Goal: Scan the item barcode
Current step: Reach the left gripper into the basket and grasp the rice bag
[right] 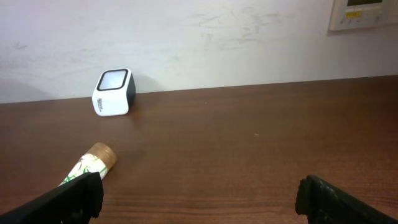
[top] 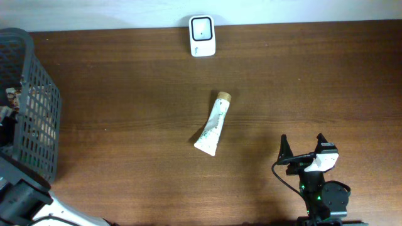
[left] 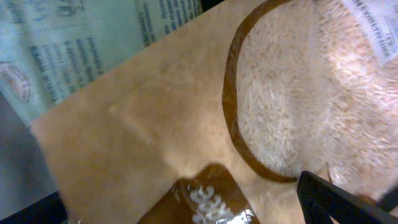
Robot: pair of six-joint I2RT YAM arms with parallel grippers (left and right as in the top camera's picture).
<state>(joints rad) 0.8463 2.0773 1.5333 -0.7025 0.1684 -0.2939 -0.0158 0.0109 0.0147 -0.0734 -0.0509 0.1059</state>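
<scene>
A white squeeze tube with green print and a tan cap point(top: 212, 127) lies flat near the middle of the dark brown wooden table point(top: 125, 81). Its cap points toward the far edge and its crimped end toward the near edge. The print on it is too small to read. It is free of both arms.

A small white barcode scanner with a dark window point(top: 201, 36) stands at the far edge against the pale wall, well apart from the tube.

The right gripper point(top: 302, 139) hovers at the near right of the table. Its two black fingers are spread wide with nothing between them. From the right wrist, the tube's cap point(right: 98, 155) shows just beyond the left finger.

A grey mesh basket point(top: 39, 107) stands at the left edge.

The left wrist view is filled by a tan kraft-paper pouch point(left: 143, 124) with an oval window of white grains point(left: 280, 106), and by a pale blue-green packet point(left: 68, 43). The rows of print on the packet are blurred past reading, as is the white script on the pouch's dark brown label point(left: 205, 199).

Of the left gripper point(left: 339, 200) both black fingers show, at the bottom corners. Its jaws are spread wide, and no hold on anything can be seen.
</scene>
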